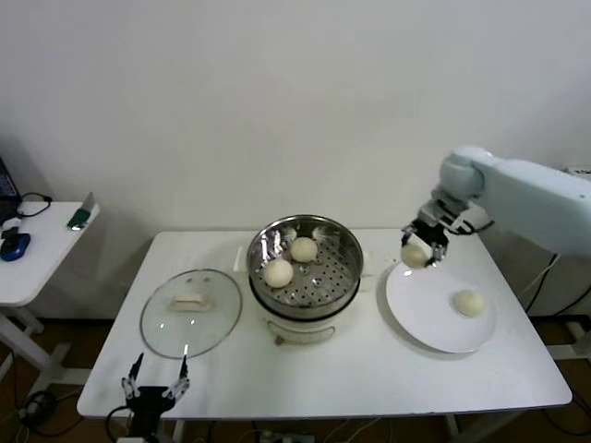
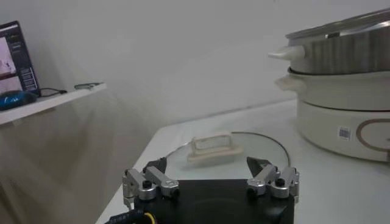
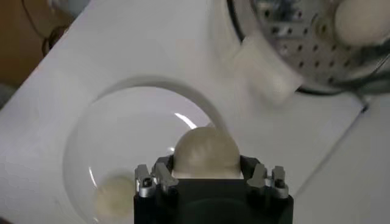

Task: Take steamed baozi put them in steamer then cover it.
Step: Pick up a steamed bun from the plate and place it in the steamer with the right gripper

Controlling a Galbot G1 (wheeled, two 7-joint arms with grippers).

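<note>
- Gripping one baozi (image 1: 415,255) between closed fingers: right hand (image 1: 420,249), raised over the near-steamer rim of the white plate (image 1: 425,318).
- Remaining on the plate: one bun (image 1: 469,302), well apart from the gripped one.
- Resting on the perforated floor of the steamer (image 1: 343,268) at desk (image 1: 351,374) centre: two buns (image 1: 278,272), just beside each other.
- Lying flat on the desk left of the steamer: cover (image 1: 190,313), handle up.
- Hanging open and empty at the near desk edge, just before the cover: left hand (image 1: 157,386).
</note>
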